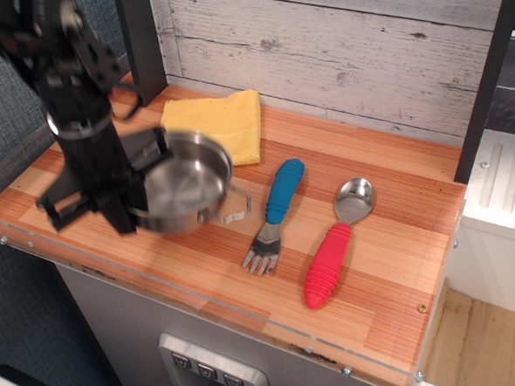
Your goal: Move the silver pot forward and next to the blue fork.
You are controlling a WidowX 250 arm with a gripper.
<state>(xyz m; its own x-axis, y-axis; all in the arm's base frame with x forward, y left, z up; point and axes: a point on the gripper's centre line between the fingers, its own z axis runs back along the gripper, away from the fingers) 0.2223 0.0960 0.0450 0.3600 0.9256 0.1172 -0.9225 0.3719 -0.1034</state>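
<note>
The silver pot (187, 181) is round and shiny, with a thin wire handle pointing right. It hangs over the front left of the wooden table, motion-blurred, a little left of the blue fork (274, 214). My black gripper (123, 206) is shut on the pot's left rim and hides that side. The fork lies flat, with its blue ribbed handle toward the wall and its tines toward the front edge.
A yellow cloth (218, 124) lies uncovered at the back near the plank wall. A red-handled spoon (335, 241) rests right of the fork. A dark post (141, 43) stands at the back left. The table's front edge (203, 303) is close below the pot.
</note>
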